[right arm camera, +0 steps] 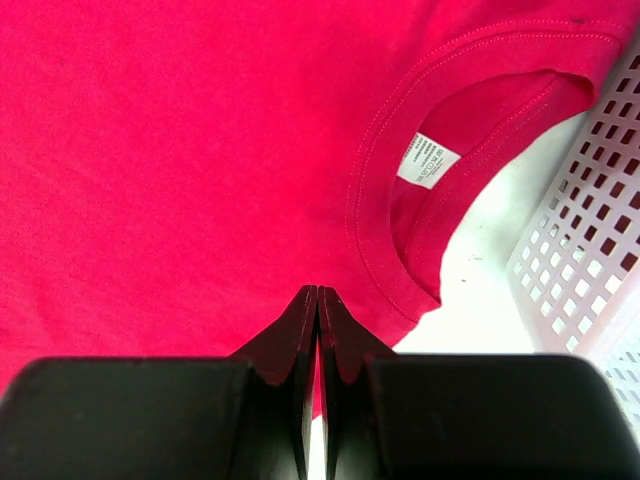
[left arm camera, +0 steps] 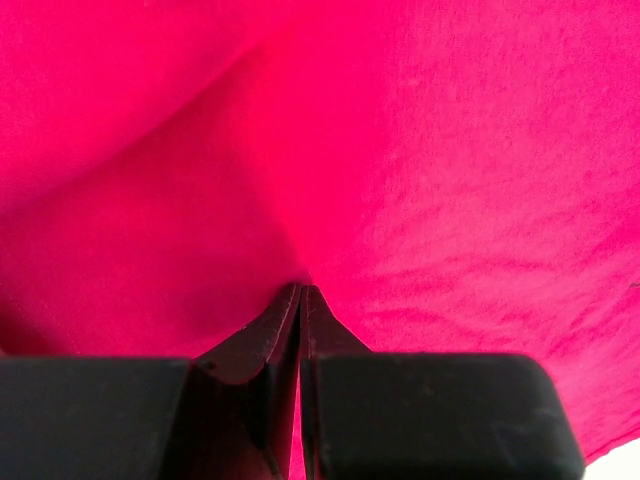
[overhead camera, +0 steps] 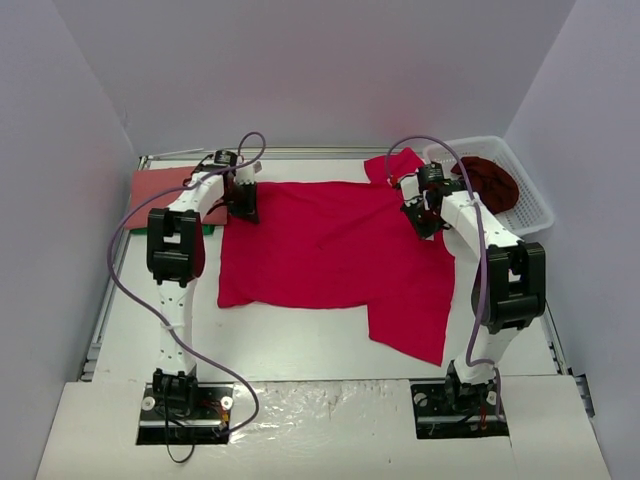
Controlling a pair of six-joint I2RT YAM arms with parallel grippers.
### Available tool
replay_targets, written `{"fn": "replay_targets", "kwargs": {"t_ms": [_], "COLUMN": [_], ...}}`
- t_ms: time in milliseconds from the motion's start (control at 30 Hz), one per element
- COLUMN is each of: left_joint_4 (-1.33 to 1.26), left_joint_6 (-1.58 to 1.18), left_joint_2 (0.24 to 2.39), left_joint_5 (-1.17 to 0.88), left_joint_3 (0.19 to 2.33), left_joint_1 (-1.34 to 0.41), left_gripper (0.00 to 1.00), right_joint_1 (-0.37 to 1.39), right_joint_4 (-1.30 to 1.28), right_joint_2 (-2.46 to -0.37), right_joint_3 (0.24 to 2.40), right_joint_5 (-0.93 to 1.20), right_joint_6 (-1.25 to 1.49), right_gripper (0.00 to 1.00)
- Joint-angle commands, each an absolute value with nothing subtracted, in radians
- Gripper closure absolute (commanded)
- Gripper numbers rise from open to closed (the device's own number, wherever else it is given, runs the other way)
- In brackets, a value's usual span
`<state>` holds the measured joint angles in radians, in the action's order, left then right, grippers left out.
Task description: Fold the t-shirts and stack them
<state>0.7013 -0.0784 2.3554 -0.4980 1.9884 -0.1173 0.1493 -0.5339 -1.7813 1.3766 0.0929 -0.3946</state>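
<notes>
Crimson t-shirt crosswise (collar rightward)

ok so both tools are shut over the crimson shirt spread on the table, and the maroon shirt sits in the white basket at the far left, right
No, the white basket with the maroon shirt stands at the far right; the top external view shows it. Left tool and right tool are shut over the crimson shirt spread on the table.

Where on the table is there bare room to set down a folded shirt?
Bare table runs along the near side, between the crimson t-shirt's hem and the arm bases, widest at the left. The far corners are crowded: a salmon-red shirt left, the basket with a maroon shirt right.
</notes>
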Motion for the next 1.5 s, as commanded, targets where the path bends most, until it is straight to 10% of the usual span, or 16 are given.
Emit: {"fn": "replay_targets", "kwargs": {"t_ms": [0, 233, 600, 833, 1067, 1467], "left_joint_4": [0.68, 0.63, 0.782, 0.873, 0.93, 0.724], "left_joint_6": [-0.043, 0.05, 0.469, 0.561, 0.753, 0.877], "left_joint_2": [2.24, 1.907, 1.284, 1.01, 0.962, 1.026], "left_joint_5": [-0.443, -0.402, -0.347, -0.409, -0.445, -0.362], "left_joint_3": [1.901, 1.744, 1.257, 1.039, 0.888, 0.697], "left_joint_1": [-0.12, -0.127, -0.158, -0.163, -0.192, -0.239], "left_gripper": [0.98, 0.84, 0.03, 0.0, 0.42, 0.39], "right_joint_1": [0.146, 0.141, 0.077, 0.005, -0.041, -0.115], "right_joint_4": [-0.561, -0.565, -0.558, -0.52, -0.496, -0.477], "right_joint_2": [-1.769, -1.715, -1.442, -1.325, -1.327, -1.328], "right_joint_3": [1.401, 1.352, 1.24, 1.174, 1.15, 1.094], "right_joint_5": [0.08, 0.094, 0.243, 0.362, 0.382, 0.43], "right_joint_6": [-0.396, -0.413, -0.439, -0.434, -0.422, -0.414], "right_gripper": [1.0, 1.0, 0.78, 0.55, 0.55, 0.56]}}
